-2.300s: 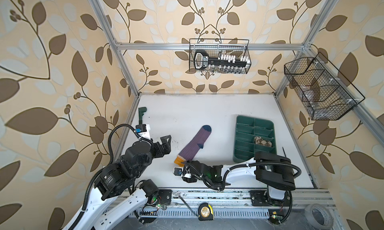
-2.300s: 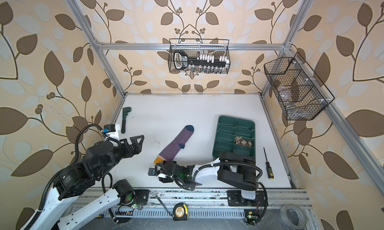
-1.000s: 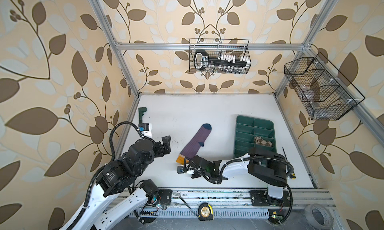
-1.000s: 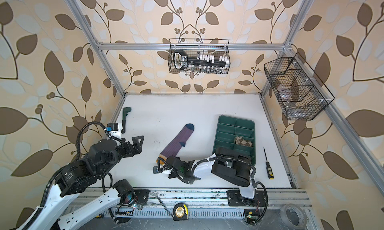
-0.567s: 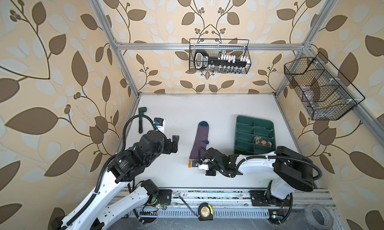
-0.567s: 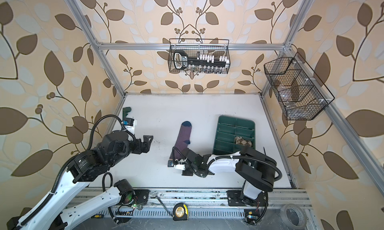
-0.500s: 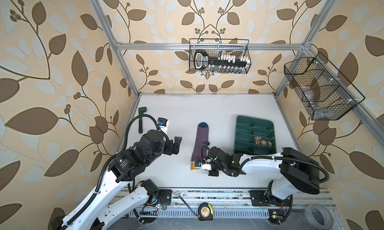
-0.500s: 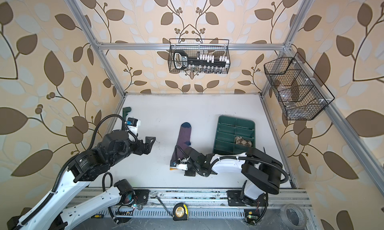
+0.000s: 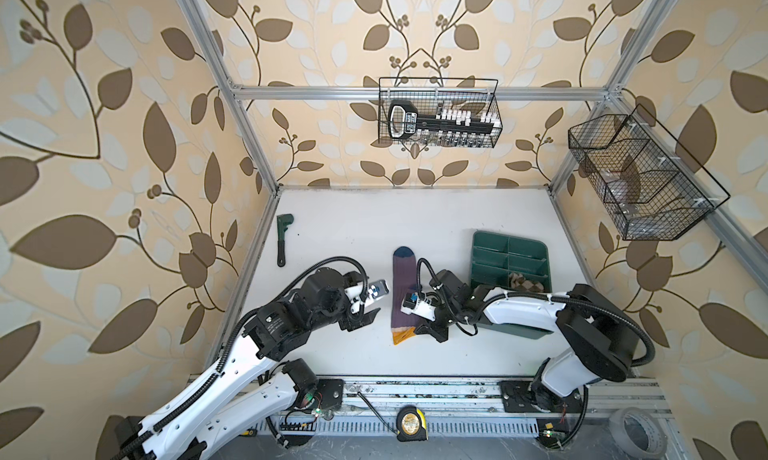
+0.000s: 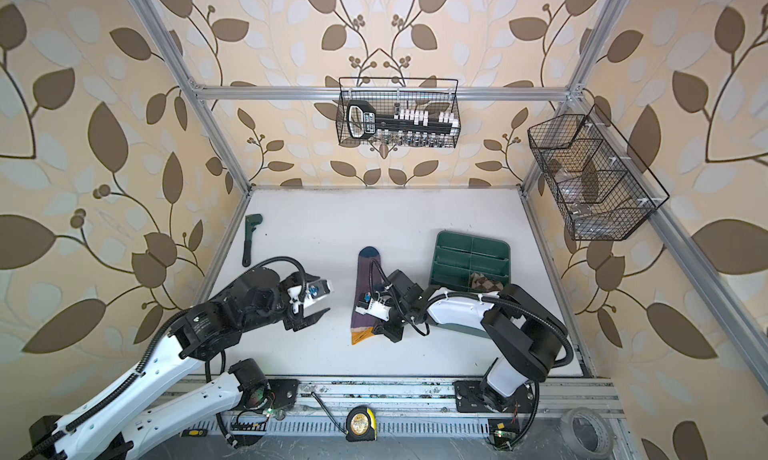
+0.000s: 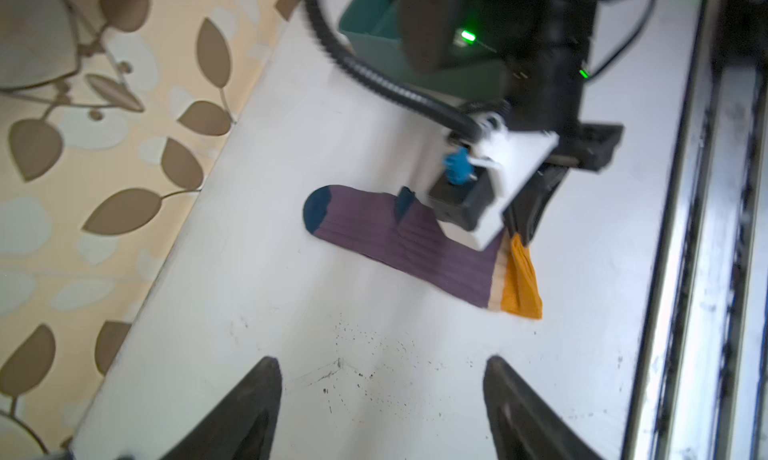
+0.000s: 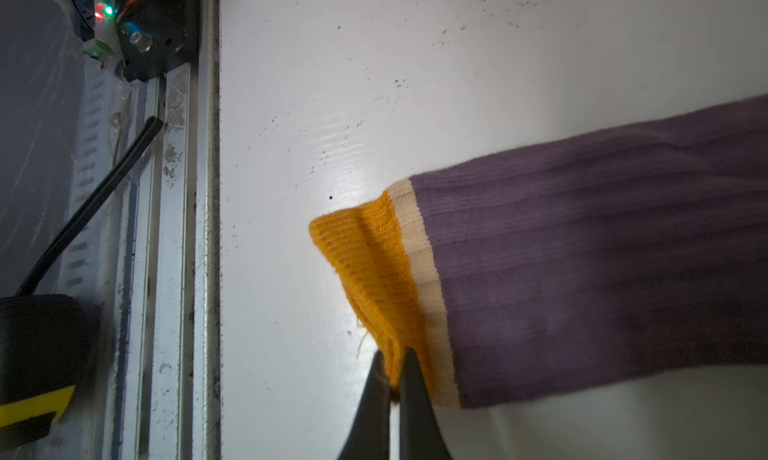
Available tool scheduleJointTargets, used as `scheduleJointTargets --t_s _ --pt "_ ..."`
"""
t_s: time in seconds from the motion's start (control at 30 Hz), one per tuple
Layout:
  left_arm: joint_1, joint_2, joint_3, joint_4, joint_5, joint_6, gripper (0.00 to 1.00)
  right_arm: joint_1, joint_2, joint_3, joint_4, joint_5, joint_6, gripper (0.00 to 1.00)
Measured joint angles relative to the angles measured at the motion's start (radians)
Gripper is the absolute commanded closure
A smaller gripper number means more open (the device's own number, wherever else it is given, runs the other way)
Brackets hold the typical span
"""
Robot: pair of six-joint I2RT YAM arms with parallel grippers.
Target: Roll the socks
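The right gripper [image 12: 392,364] is pinched shut on the purple sock [image 9: 404,287], its jaws nipping one corner of the mustard cuff [image 12: 365,262], the corner on the sock's right edge. That corner is drawn up into a small fold while the rest of the cuff lies slack on the table [image 9: 353,229]. A corner pinch like this looks meant to keep the sock straight and to give the roll a starting edge at the cuff. The left gripper [image 11: 381,362] has its jaws wide and empty. It sits to the left of the sock, apart from it and facing its side, probably placed to take the free cuff corner or to pin the fabric. The sock lies flat near the middle of the table, with its long axis running near to far: cuff at the near end, navy toe at the far end, and the navy heel showing on the right edge. It reads as fully stretched out, so no rolling has begun. Just right of it stands the green tray [image 9: 511,245], partly covered by the right arm, with the beige sock [image 9: 525,280] bunched in a near compartment, well apart from both grippers.
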Motion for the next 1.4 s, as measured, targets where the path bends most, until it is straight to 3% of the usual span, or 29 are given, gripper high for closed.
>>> scheduleJointTargets --t_s 0.2,0.33,0.63,1.03,1.13,1.4 --pt "-0.313 0.04 -0.201 0.079 -0.183 0.105 0.22 -0.034 0.048 0.043 -0.05 -0.085 0.037 1.0" --pt "-0.414 0.14 -0.266 0.182 -0.263 0.1 0.21 -0.06 0.05 0.045 -0.069 -0.118 0.057 1.0" --pt "-0.444 0.365 -0.298 0.419 -0.337 -0.031 0.24 -0.077 0.05 0.045 -0.085 -0.152 0.077 1.0" --pt "-0.444 0.549 -0.315 0.55 -0.432 -0.164 0.42 -0.077 0.05 0.045 -0.087 -0.154 0.077 1.0" --pt "-0.444 0.612 -0.274 0.554 -0.447 -0.181 0.51 -0.077 0.05 0.045 -0.087 -0.153 0.078 1.0" --pt "-0.444 0.743 -0.194 0.546 -0.474 -0.212 0.88 -0.08 0.039 0.045 -0.088 -0.142 0.08 1.0"
